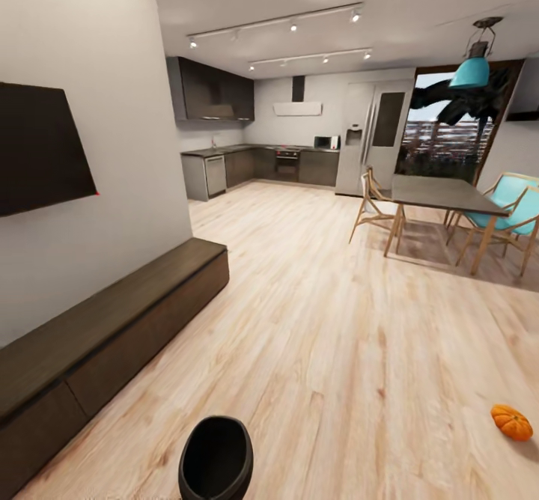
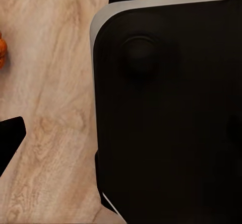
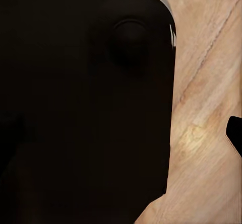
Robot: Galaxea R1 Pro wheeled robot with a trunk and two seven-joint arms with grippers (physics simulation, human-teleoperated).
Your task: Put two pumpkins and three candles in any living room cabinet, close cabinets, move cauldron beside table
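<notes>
The black cauldron (image 1: 216, 459) sits on the wood floor (image 1: 322, 350), close in front of the robot. One orange pumpkin (image 1: 512, 422) lies on the floor close by on the right. The left wrist view catches a bit of a pumpkin (image 2: 2, 53) too. The long dark cabinet (image 1: 105, 343) runs along the left wall, and its drawers look shut. A table (image 1: 442, 194) with blue chairs (image 1: 516, 212) stands far back. No words can be read anywhere. I cannot tell if either hand is wide or narrow.
</notes>
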